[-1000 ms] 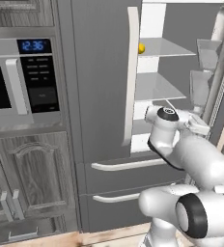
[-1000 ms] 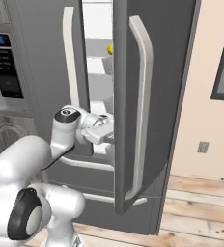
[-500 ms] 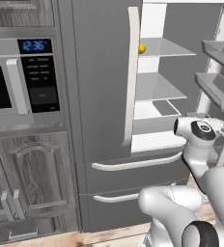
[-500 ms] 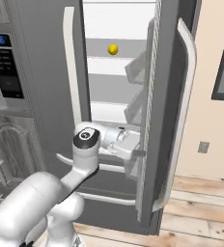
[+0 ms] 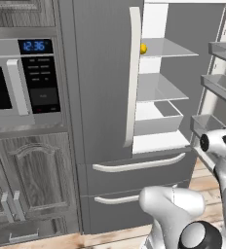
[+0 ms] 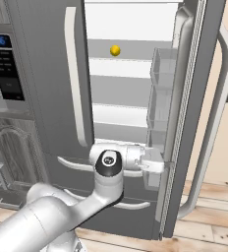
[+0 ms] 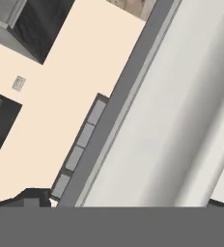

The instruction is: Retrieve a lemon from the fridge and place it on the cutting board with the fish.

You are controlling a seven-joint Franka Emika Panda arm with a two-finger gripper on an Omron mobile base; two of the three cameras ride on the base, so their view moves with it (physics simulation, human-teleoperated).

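Door change: right fridge door [image 6: 194,113] is swung much wider than a second ago, interior exposed | fridge [image 5: 105,97] opened, retrieval not begun | gripper [image 6: 157,162] is pressed at door's inner edge, apparently empty, jaws likely spread | reach room is bounded by door bins | lemon [image 6: 115,50] is left on upper shelf.

Even, bright rendered lighting throughout; soft shading inside the fridge [image 6: 130,88], faint sheen on its grey doors, slightly coarse detail, no glare or blur.
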